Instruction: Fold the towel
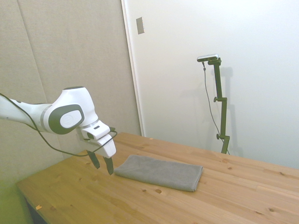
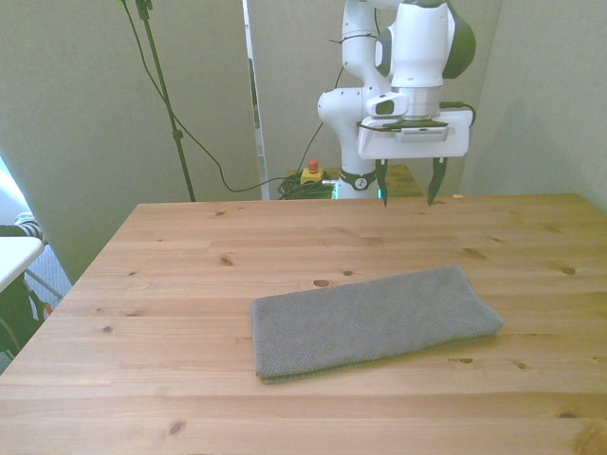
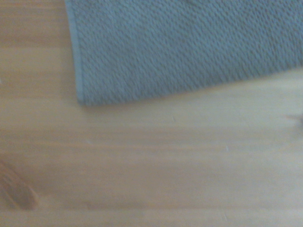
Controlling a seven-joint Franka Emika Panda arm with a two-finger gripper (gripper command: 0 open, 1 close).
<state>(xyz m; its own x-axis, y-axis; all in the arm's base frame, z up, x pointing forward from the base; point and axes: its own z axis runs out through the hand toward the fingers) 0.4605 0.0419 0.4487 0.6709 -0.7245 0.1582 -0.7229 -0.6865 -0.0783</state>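
One grey towel (image 2: 373, 320) lay folded flat on the wooden table (image 2: 190, 275), in the nearer half of the front view, its long axis running from about eight o'clock to two o'clock. Its surface was smooth and layered, with one end squared off and the other slanted. Beyond it, at roughly one o'clock from the cloth's middle, the gripper (image 2: 408, 184) hung above the table's far edge, fingers pointing down and spread apart, holding nothing. From the side it hovered just off the towel's end, clear of it. Close up, a towel corner (image 3: 180, 52) lay on bare wood.
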